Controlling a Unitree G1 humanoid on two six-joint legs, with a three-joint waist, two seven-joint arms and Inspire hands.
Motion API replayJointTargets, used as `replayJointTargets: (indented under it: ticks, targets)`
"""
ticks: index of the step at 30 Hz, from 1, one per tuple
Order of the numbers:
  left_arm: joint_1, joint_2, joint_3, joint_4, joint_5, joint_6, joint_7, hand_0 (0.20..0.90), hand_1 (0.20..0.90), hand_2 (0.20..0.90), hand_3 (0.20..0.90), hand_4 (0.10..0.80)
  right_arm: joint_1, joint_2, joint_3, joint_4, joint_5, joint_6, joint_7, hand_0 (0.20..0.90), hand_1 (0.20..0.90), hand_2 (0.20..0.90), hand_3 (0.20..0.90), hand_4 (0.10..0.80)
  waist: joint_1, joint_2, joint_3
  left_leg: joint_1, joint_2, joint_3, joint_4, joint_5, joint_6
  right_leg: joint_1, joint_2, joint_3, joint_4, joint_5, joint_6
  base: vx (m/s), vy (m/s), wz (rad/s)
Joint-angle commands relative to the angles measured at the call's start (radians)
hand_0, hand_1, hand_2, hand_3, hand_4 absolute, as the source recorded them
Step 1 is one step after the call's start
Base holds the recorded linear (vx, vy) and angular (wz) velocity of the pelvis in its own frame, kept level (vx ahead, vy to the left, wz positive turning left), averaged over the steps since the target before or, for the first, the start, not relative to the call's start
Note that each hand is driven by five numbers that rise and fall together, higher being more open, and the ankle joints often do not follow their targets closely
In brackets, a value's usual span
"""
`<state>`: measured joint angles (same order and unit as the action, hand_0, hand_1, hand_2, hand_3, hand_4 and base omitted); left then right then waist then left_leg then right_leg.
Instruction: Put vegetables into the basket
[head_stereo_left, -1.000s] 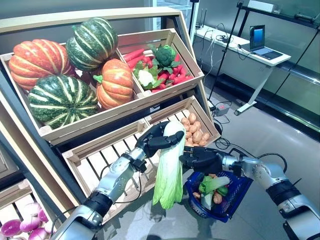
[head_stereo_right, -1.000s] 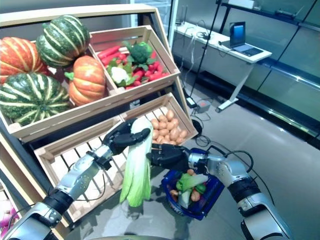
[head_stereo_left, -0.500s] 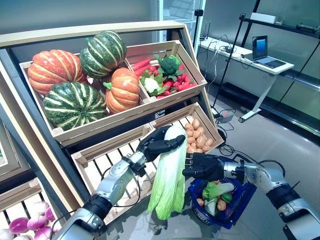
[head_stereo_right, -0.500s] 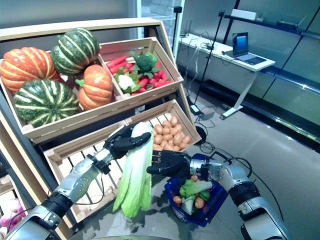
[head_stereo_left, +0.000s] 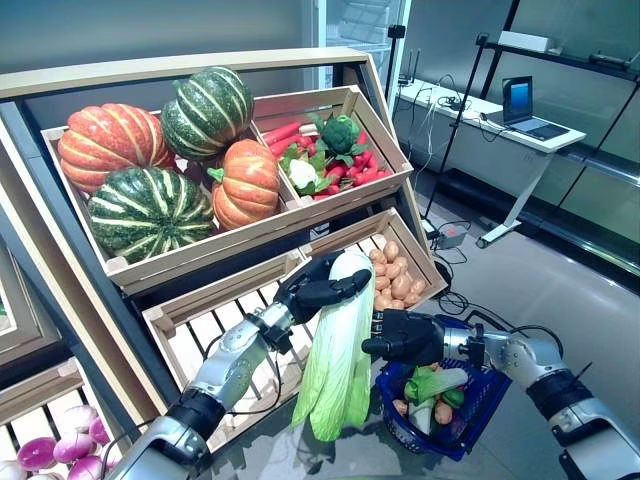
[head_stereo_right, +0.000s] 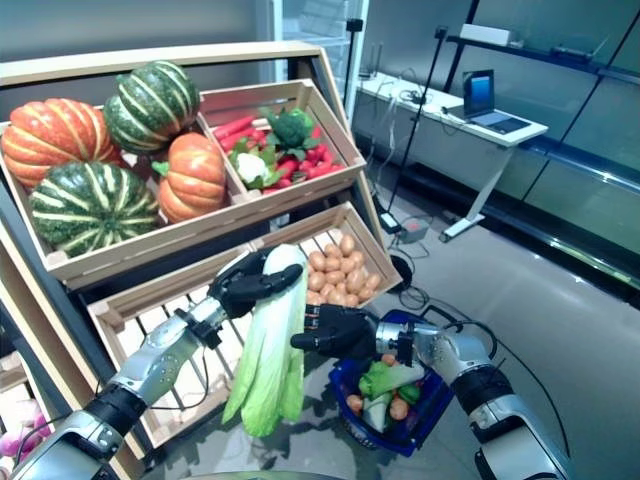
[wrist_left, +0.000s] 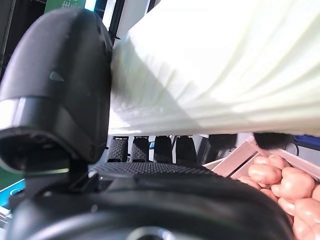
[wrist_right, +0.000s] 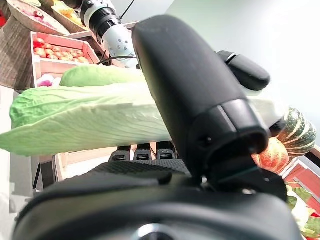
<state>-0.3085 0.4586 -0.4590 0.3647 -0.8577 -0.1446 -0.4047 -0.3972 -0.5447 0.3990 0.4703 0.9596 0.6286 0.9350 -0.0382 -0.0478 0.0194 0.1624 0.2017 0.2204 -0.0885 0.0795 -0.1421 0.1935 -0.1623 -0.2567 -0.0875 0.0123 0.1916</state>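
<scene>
Two hands meet at one long cabbage hanging in front of the shelf.

Left hand (head_stereo_left: 318, 288) has its fingers and thumb curled round the white stalk end of the cabbage (head_stereo_left: 335, 360), whose green leaves hang down below it. Right hand (head_stereo_left: 402, 336) is just beside the cabbage's middle, fingers held fairly straight against it, thumb on the near side. Below the right hand sits the blue basket (head_stereo_left: 484, 392), already holding some vegetables. Behind both hands are a crate of potatoes (head_stereo_left: 393, 262), an empty slatted crate (head_stereo_left: 205, 325), and pumpkins (head_stereo_left: 150, 150) higher up.
</scene>
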Motion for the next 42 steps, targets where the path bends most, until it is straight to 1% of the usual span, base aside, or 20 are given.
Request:
replayJointTargets:
  ticks: [1, 6, 12, 17, 23, 24, 29, 36, 42]
  targets:
    - [-0.203, -0.106, 0.037, -0.068, -0.133, -0.128, -0.004, 0.3, 0.3, 0.3, 0.3, 0.4, -0.059, 0.126, 0.056, -0.044, 0.12, 0.025, 0.141, 0.9, 0.9, 0.9, 0.9, 0.8, 0.006, -0.002, -0.006, -0.008, 0.013, 0.003, 0.001, -0.047, 0.001, -0.039, -0.017, 0.027, 0.0, 0.037, -0.037, 0.0, 0.0, 0.0]
    - [-0.197, -0.14, 0.002, -0.15, -0.147, -0.118, 0.005, 0.3, 0.3, 0.3, 0.3, 0.4, -0.073, 0.167, 0.068, 0.035, 0.087, 0.024, 0.045, 0.9, 0.9, 0.9, 0.9, 0.8, 0.016, -0.002, -0.005, -0.008, 0.013, -0.003, 0.001, -0.049, 0.004, -0.038, -0.016, 0.025, 0.0, 0.037, -0.039, 0.0, 0.0, 0.0]
    - [-0.202, -0.181, -0.034, -0.188, -0.178, -0.098, -0.002, 0.3, 0.3, 0.3, 0.3, 0.4, -0.121, 0.212, 0.081, 0.146, 0.08, 0.011, -0.042, 0.9, 0.9, 0.9, 0.9, 0.8, 0.031, -0.002, -0.005, -0.007, 0.012, -0.012, 0.001, -0.052, 0.005, -0.034, -0.016, 0.021, 0.0, 0.036, -0.042, 0.0, 0.0, 0.0]
    - [-0.209, -0.21, -0.063, -0.203, -0.2, -0.078, -0.003, 0.3, 0.3, 0.3, 0.3, 0.4, -0.174, 0.248, 0.084, 0.236, 0.097, -0.003, -0.07, 0.9, 0.9, 0.9, 0.9, 0.8, 0.041, 0.0, -0.004, -0.005, 0.01, -0.019, 0.001, -0.055, 0.006, -0.03, -0.015, 0.019, 0.0, 0.035, -0.045, 0.004, 0.0, 0.02]
    - [-0.204, -0.233, -0.099, -0.21, -0.201, -0.063, -0.001, 0.3, 0.3, 0.3, 0.3, 0.4, -0.211, 0.278, 0.087, 0.249, 0.14, -0.037, -0.104, 0.9, 0.9, 0.9, 0.9, 0.8, 0.047, 0.001, -0.007, -0.005, 0.009, -0.025, 0.001, -0.058, 0.006, -0.027, -0.015, 0.015, 0.0, 0.035, -0.044, 0.009, -0.002, 0.05]
    - [-0.203, -0.233, -0.104, -0.204, -0.202, -0.062, 0.0, 0.3, 0.3, 0.3, 0.3, 0.4, -0.225, 0.281, 0.083, 0.248, 0.172, -0.054, -0.133, 0.3, 0.3, 0.3, 0.3, 0.4, 0.048, 0.002, -0.008, -0.005, 0.008, -0.026, 0.001, -0.057, 0.006, -0.027, -0.015, 0.015, 0.0, 0.035, -0.044, 0.0, 0.0, 0.0]
    - [-0.195, -0.224, -0.096, -0.196, -0.194, -0.059, 0.004, 0.3, 0.3, 0.3, 0.3, 0.4, -0.229, 0.274, 0.063, 0.234, 0.188, -0.059, -0.164, 0.3, 0.3, 0.3, 0.3, 0.4, 0.048, 0.001, -0.009, -0.006, 0.007, -0.028, 0.001, -0.059, 0.007, -0.027, -0.016, 0.015, 0.0, 0.036, -0.043, 0.004, 0.008, 0.06]
    - [-0.193, -0.202, -0.073, -0.2, -0.162, -0.069, 0.021, 0.3, 0.3, 0.3, 0.3, 0.4, -0.21, 0.242, 0.044, 0.256, 0.157, -0.051, -0.161, 0.3, 0.3, 0.3, 0.3, 0.4, 0.046, 0.001, -0.011, -0.007, 0.008, -0.027, 0.001, -0.058, 0.009, -0.03, -0.016, 0.017, 0.0, 0.036, -0.044, 0.005, 0.002, 0.05]
    - [-0.196, -0.17, -0.052, -0.206, -0.141, -0.07, 0.04, 0.3, 0.3, 0.3, 0.3, 0.4, -0.181, 0.212, 0.04, 0.26, 0.134, -0.048, -0.163, 0.3, 0.3, 0.3, 0.3, 0.4, 0.042, 0.001, -0.012, -0.004, 0.009, -0.021, 0.001, -0.057, 0.009, -0.032, -0.016, 0.021, 0.0, 0.038, -0.043, 0.0, 0.0, 0.0]
